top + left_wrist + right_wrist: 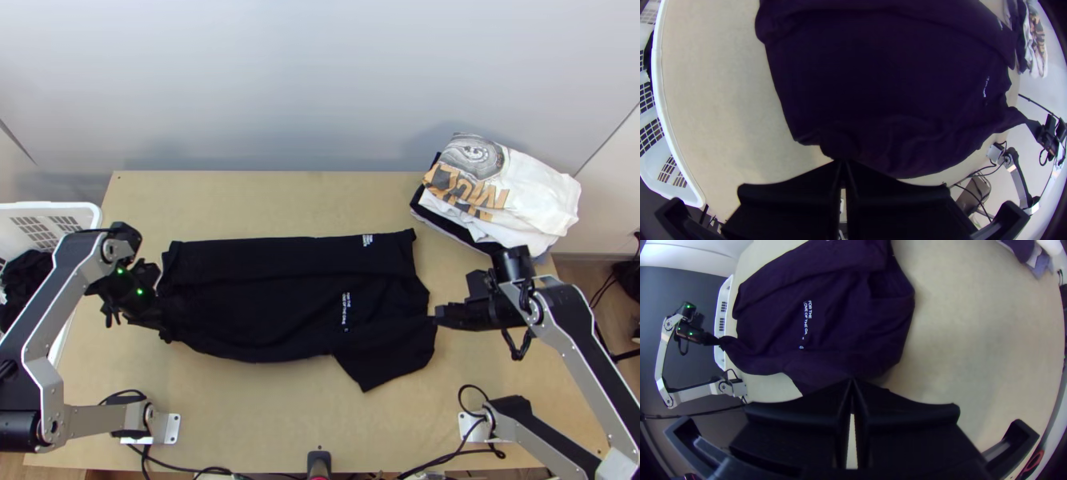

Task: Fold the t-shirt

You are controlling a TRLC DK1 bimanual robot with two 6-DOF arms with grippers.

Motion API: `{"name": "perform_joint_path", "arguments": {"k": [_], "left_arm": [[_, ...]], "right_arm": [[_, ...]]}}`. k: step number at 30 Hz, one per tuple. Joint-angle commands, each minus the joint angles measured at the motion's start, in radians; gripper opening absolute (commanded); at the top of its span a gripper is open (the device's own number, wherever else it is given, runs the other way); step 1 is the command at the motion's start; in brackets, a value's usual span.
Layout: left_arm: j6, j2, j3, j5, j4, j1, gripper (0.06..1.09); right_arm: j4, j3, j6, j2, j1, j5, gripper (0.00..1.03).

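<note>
So the left gripper [163, 325] is clenched on the near corner of the black t-shirt's [272, 296] hem end, and in its own wrist view the two fingers are pressed together with the cloth running right up to the tips. Over at the other end, the right gripper [438, 317] is clamped too, grasping the edge of the shirt by the near sleeve [384, 360], so the tee sits pretty much between the two. That held edge rises to a little peak at the right gripper's tips. The far side of the shirt is folded over lengthwise toward the middle, while the near sleeve pokes out toward the table's near edge. There's some small white lettering [346, 310] around the chest and another white print [367, 240] on the folded-over strip. All this is on a light wooden table [264, 416]. Further out, a pile of clothes [536, 192] sits at the far right corner, white stuff on top, and a white basket [90, 213] with dark cloth [28, 280] inside stands off the left edge.
</note>
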Motion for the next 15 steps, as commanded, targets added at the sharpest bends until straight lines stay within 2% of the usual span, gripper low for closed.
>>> {"name": "perform_joint_path", "arguments": {"k": [1,7,15], "left_arm": [[0.030,0.022,0.011,0.019,0.022,0.090,0.10],[0.016,0.047,0.072,0.042,0.026,0.094,0.10],[-0.057,0.168,0.284,0.068,0.026,0.093,0.10]], "right_arm": [[0.025,0.057,-0.029,0.076,-0.067,-0.001,0.03],[0.052,0.202,-0.017,0.185,-0.062,-0.001,0.03],[0.070,0.369,-0.014,0.347,-0.035,-0.001,0.03]]}}
